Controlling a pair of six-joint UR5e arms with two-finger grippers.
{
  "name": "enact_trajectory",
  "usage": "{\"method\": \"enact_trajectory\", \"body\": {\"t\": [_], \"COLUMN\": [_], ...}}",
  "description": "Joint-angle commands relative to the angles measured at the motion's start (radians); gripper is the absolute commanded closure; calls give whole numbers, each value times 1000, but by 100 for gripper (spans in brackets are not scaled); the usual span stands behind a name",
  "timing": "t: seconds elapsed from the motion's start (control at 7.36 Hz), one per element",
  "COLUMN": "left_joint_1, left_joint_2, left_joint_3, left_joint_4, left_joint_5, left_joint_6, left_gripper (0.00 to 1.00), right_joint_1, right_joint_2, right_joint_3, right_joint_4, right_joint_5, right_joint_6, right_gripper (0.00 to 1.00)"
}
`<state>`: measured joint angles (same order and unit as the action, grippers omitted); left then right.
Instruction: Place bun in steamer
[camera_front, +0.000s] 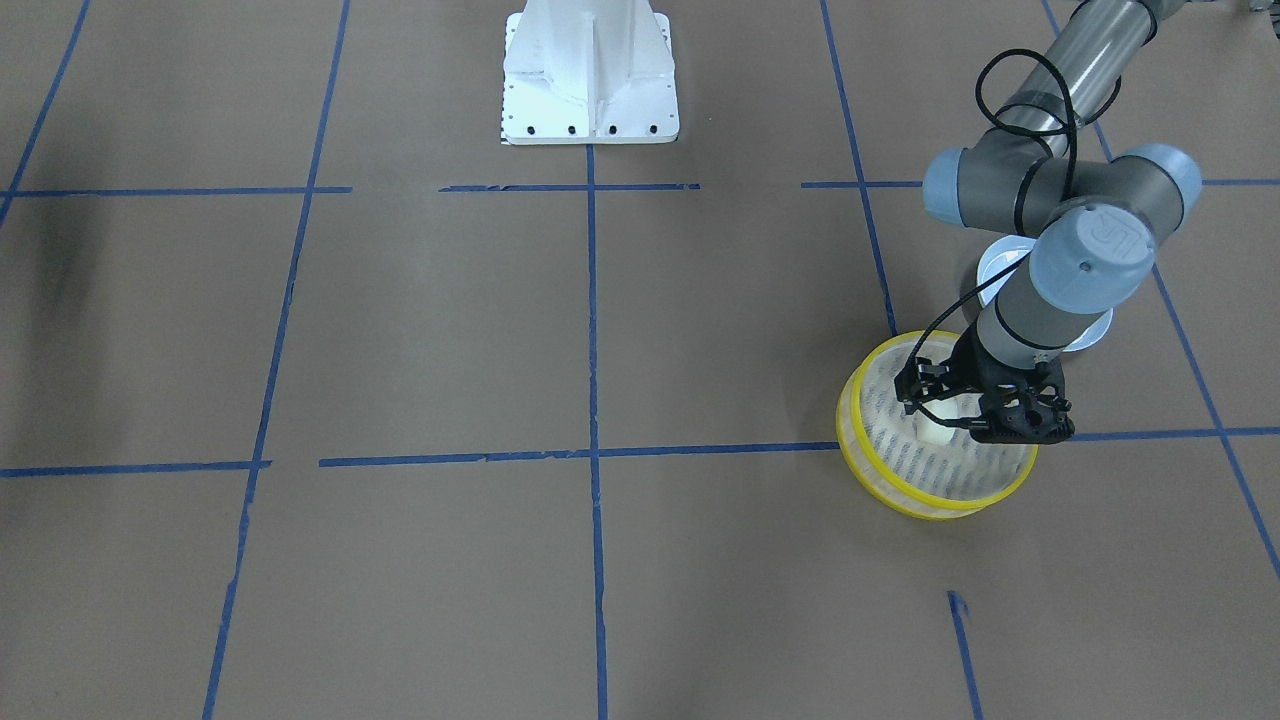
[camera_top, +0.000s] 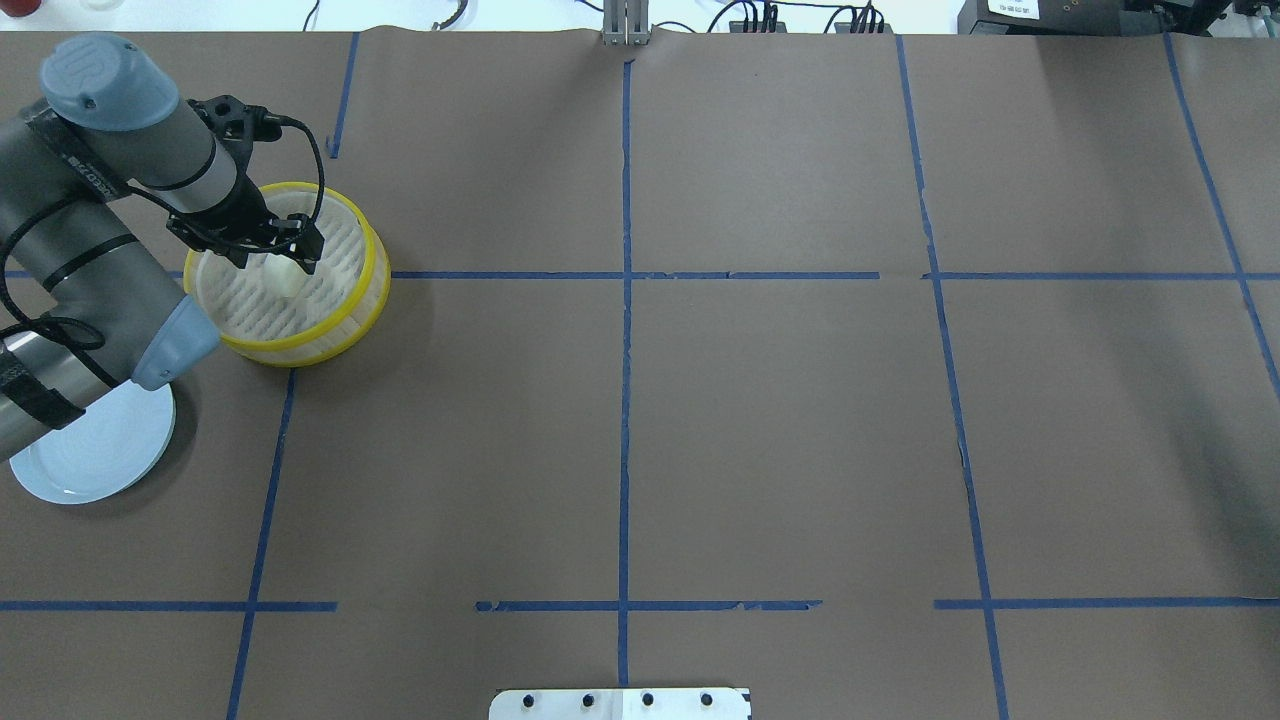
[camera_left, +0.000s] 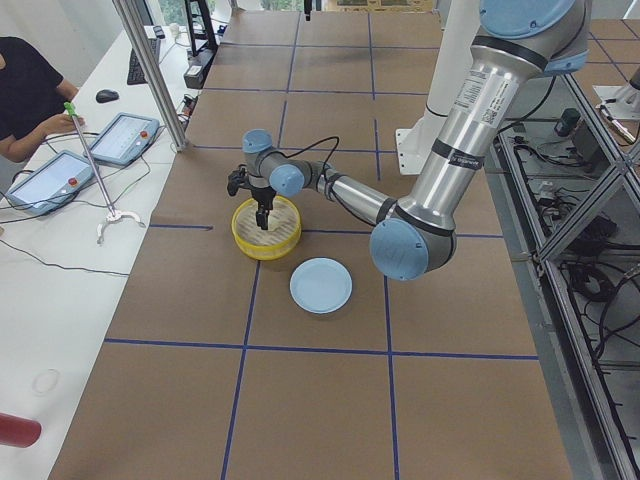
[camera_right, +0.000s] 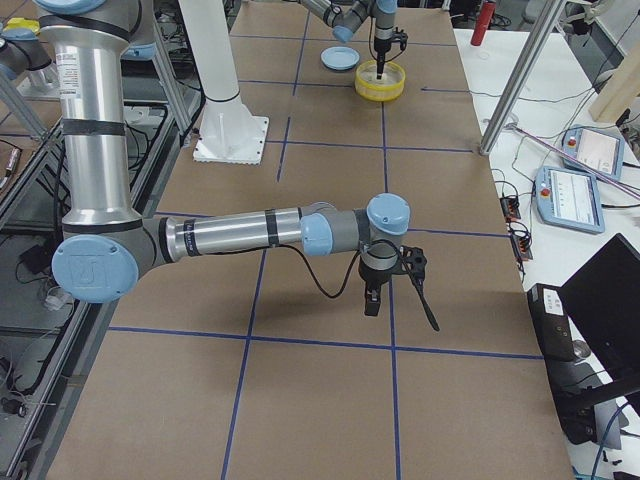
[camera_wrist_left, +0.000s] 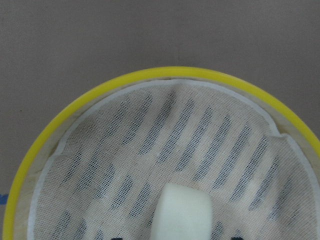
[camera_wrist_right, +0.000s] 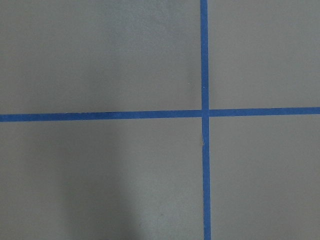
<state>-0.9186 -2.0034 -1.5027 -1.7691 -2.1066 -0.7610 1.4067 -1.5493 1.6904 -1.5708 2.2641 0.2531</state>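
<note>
Overhead exterior view: holds the left gripper (camera_top: 278, 265) low inside the steamer (camera_top: 300, 352), fingers open on both sides of the bun (camera_top: 283, 279). The bun seems to lie on the mesh floor, near the middle, away from the yellow rim. Holds the right gripper (camera_right: 390, 290) well apart over the brown table, out of the way, and cannot tell if its fingers are open or closed.
</note>
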Motion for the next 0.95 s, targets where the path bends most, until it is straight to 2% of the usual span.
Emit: {"method": "enact_trajectory", "body": {"t": [0.0, 0.14, 0.41, 0.54, 0.68, 0.82], "left_joint_1": [-3, -31, -89, -197, -271, -386], "left_joint_2": [2, 5, 163, 207, 251, 296], "left_joint_3": [-55, -133, -401, -427, -413, -378], "left_joint_4": [11, 28, 48, 46, 49, 51], "left_joint_5": [2, -1, -4, -12, -19, -89], "left_joint_6": [5, 6, 8, 70, 268, 401], "left_gripper": [0, 0, 0, 0, 0, 0], "right_joint_1": [0, 0, 0, 0, 0, 0], "right_joint_2": [0, 0, 0, 0, 0, 0], "right_joint_3": [0, 0, 0, 0, 0, 0], "right_joint_4": [0, 0, 0, 0, 0, 0], "right_joint_5": [0, 0, 0, 0, 0, 0], "right_joint_6": [0, 0, 0, 0, 0, 0], "right_gripper": [0, 0, 0, 0, 0, 0]}}
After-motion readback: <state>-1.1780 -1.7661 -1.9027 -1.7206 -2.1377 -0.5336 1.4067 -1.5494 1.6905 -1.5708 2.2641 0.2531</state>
